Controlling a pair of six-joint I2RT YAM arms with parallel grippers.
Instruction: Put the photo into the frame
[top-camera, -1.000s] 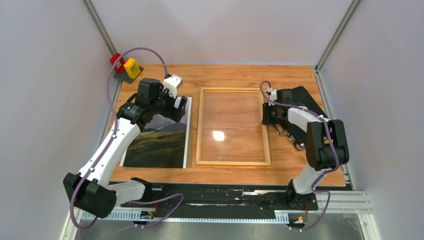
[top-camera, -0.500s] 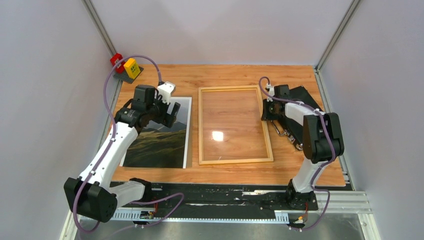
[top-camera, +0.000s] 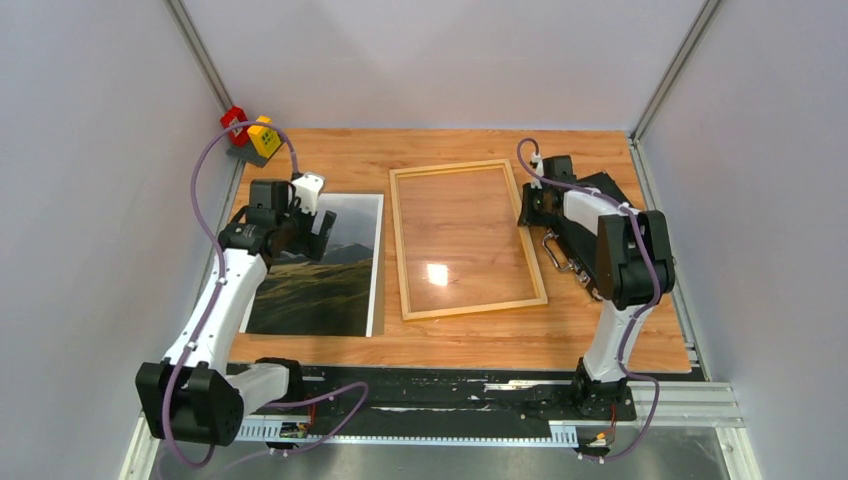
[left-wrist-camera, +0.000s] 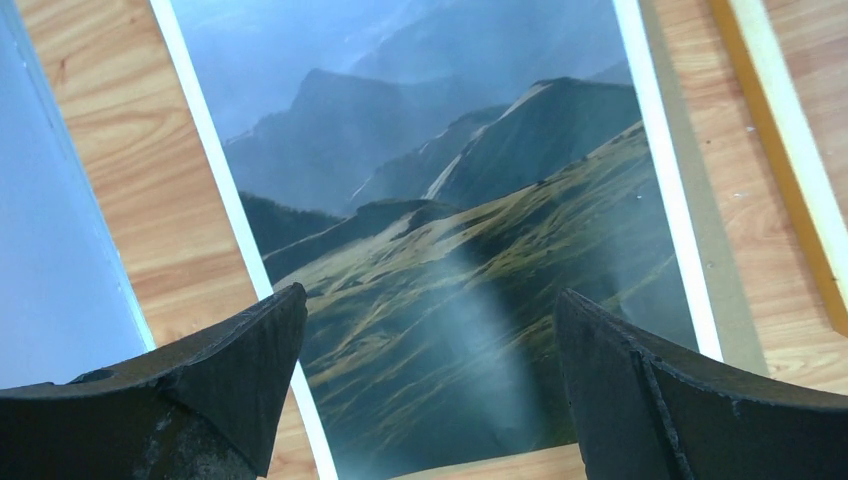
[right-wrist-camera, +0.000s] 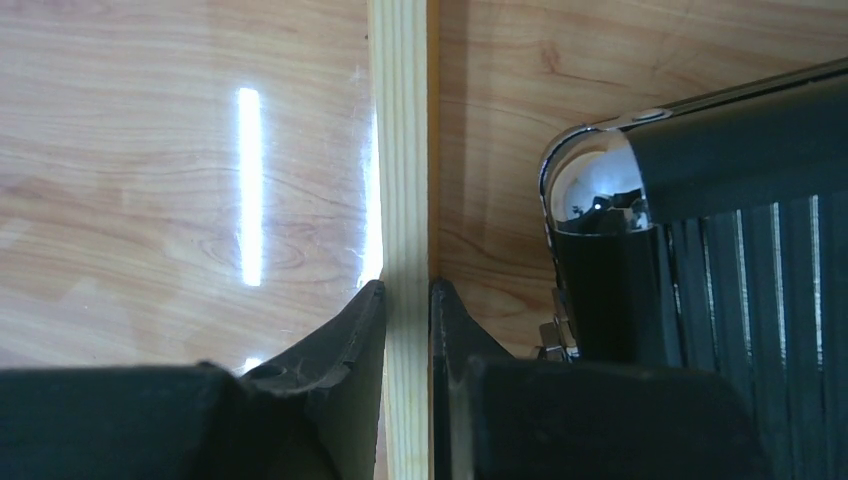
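The large paper print of grey-green mountains with a thin white border (top-camera: 320, 280) lies flat on the wooden table (top-camera: 450, 350). Its long axis runs 12 to 6. The thin light-wood frame with its clear pane (top-camera: 400, 245) lies just beside it at 3 o'clock, twisted slightly so its far end leans toward 11.

The left gripper (left-wrist-camera: 430, 300) hangs over the print's far end, fingers spread wide and holding nothing. It looks the nearer arm for the pickup. The right gripper (right-wrist-camera: 407, 290) is pinched on the frame's right rail, near its middle and next to the black case with metal handles (top-camera: 600, 185).
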